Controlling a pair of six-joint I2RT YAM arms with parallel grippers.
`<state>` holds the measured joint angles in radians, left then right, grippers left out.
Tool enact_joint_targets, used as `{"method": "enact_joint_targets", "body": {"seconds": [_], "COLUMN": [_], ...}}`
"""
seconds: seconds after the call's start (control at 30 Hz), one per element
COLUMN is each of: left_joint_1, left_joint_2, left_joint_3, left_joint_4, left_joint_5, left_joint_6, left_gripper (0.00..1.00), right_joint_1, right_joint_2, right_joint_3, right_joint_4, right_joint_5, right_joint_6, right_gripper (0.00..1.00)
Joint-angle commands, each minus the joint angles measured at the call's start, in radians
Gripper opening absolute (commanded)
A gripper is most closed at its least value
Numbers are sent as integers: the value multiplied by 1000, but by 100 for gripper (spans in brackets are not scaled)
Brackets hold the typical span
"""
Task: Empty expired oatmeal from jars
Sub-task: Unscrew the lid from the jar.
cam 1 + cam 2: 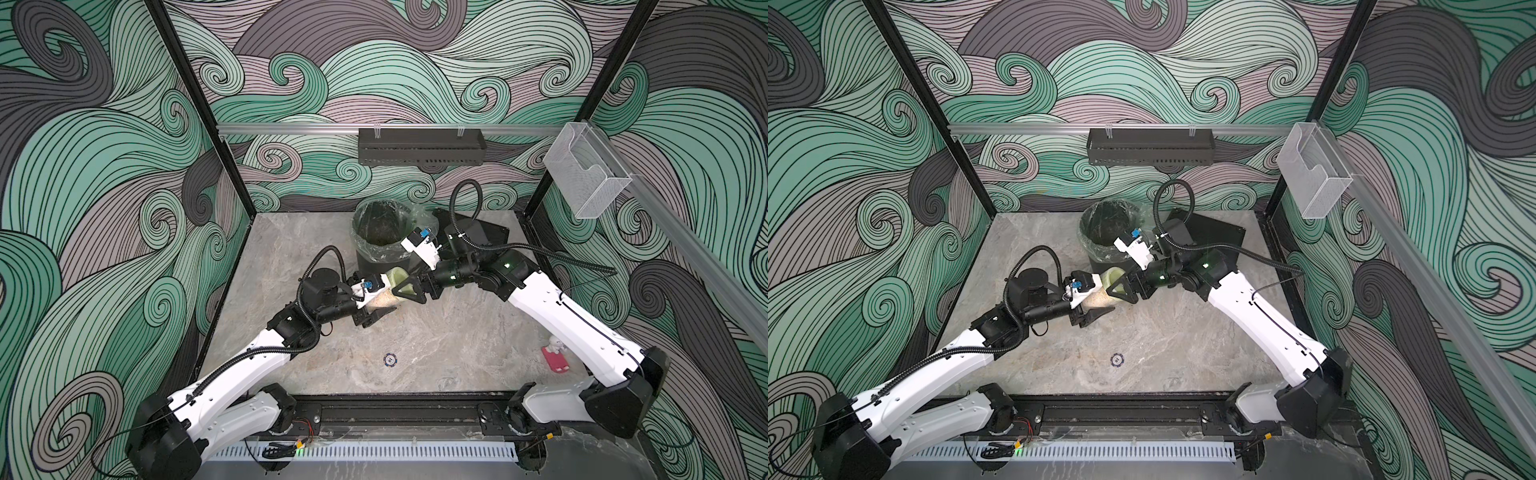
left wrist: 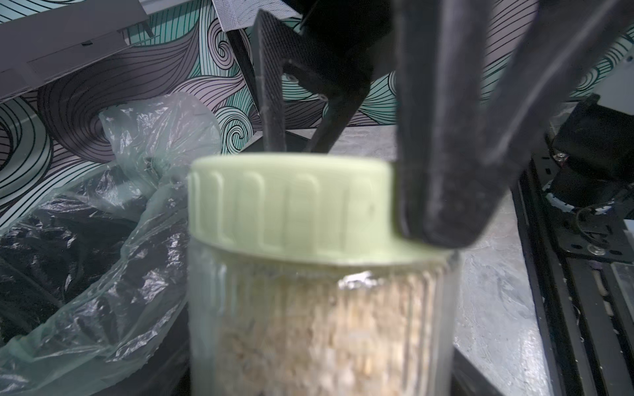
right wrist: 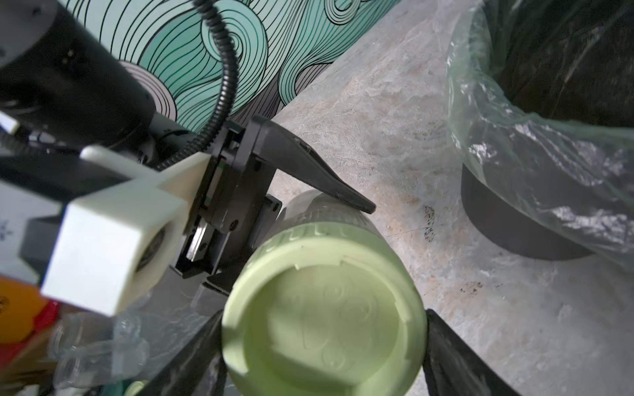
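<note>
Chip (image 1: 390,360) lies alone on the near tabletop (image 1: 436,340). Mid-tabletop: left gripper (image 1: 379,303) fingers clamped on the jar (image 1: 384,300) body. Jar tilted, oatmeal (image 2: 326,325) inside, filling most of it. Right gripper (image 1: 402,283) fingers clamped either side of the lid (image 3: 322,308), which is on the jar. Bin (image 1: 368,266) stands just behind.

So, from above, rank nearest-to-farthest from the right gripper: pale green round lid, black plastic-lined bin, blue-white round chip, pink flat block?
1. Green lid: in the right gripper.
2. Black bin: just behind.
3. Blue-white chip: front centre.
4. Pink block: far right edge.
</note>
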<state>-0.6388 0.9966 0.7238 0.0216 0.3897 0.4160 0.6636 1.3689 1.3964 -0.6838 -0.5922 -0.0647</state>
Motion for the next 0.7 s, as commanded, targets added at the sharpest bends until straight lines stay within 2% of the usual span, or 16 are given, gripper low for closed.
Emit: {"method": "enact_joint_targets", "body": {"seconds": [0.0,0.13,0.23,0.33,0.47,0.67], "left_joint_1": [12,11,13,12,13,19], "left_joint_2": [-35,-33,-34,-32,-28,-19], "left_joint_3": [105,104,105,103,104,109], "left_joint_4": [165,163,159,154,149,136], "left_joint_5": [20,22,21,14,11,5], "left_joint_6": [-45,-44,-39,-37,-33,-23], "left_gripper": [7,7,7,7,7,7], "right_joint_1": [-6,-20,-33,-36,-35,-36], "right_joint_2": [-28,-32,-11,11,9,-48], "right_joint_3": [-47,-55,-23,15,30,10], "right_joint_4": [-76,-95,-122,-149,-154,-140], "right_joint_5": [93,119,119,111,113,173], "right_joint_6": [-315,-471,-515,-515,-502,-531], "right_gripper": [57,59,61,71,97,99]}}
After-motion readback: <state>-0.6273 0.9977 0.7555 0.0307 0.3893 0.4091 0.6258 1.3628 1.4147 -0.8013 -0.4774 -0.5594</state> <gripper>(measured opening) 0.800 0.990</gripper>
